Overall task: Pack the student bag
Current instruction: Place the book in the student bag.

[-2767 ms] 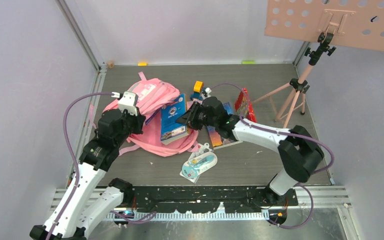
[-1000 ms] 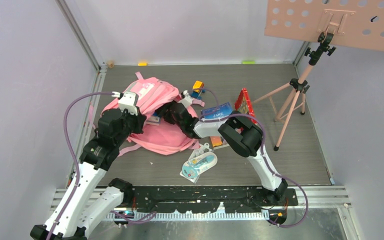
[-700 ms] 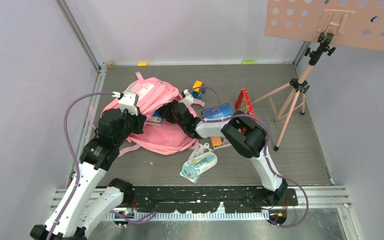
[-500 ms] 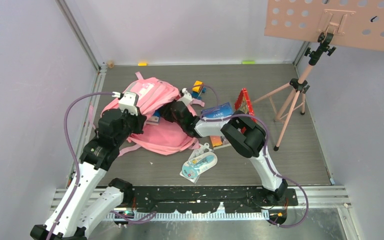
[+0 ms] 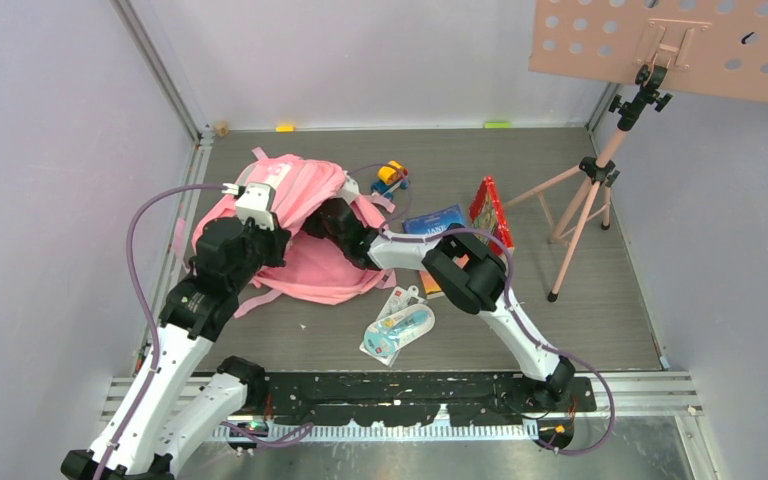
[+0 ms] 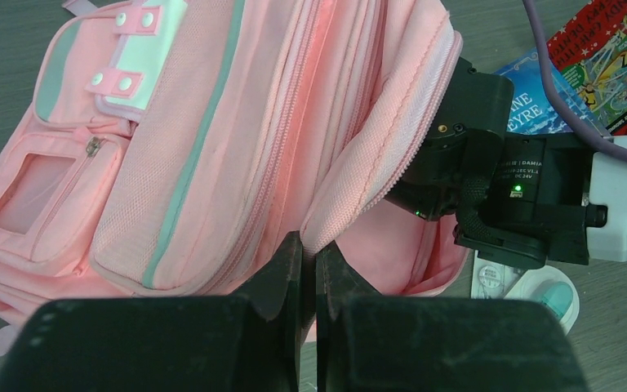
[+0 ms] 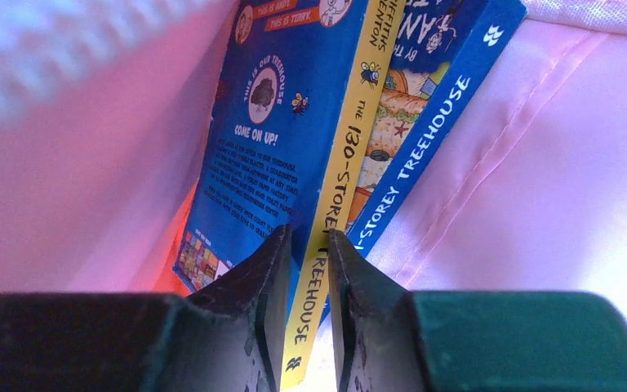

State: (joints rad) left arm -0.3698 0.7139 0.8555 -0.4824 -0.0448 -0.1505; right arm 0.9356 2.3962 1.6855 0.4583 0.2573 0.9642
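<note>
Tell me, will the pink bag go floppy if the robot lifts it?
Probably floppy: the student bag is soft fabric, and its rim folds where the left tool pinches it. It would likely sag, not stand up. The book inside may make it heavier.

One student bag point(image 5: 300, 270). Inside it are two books: a yellow-spined book point(image 7: 339, 188) and a blue-spined book point(image 7: 433, 131). Right of the bag are two more, a blue-covered book point(image 5: 438, 220) and a red book point(image 5: 488, 205), plus one toy point(image 5: 391, 175), one blister pack point(image 5: 400, 328) and one music stand point(image 5: 600, 170).
</note>
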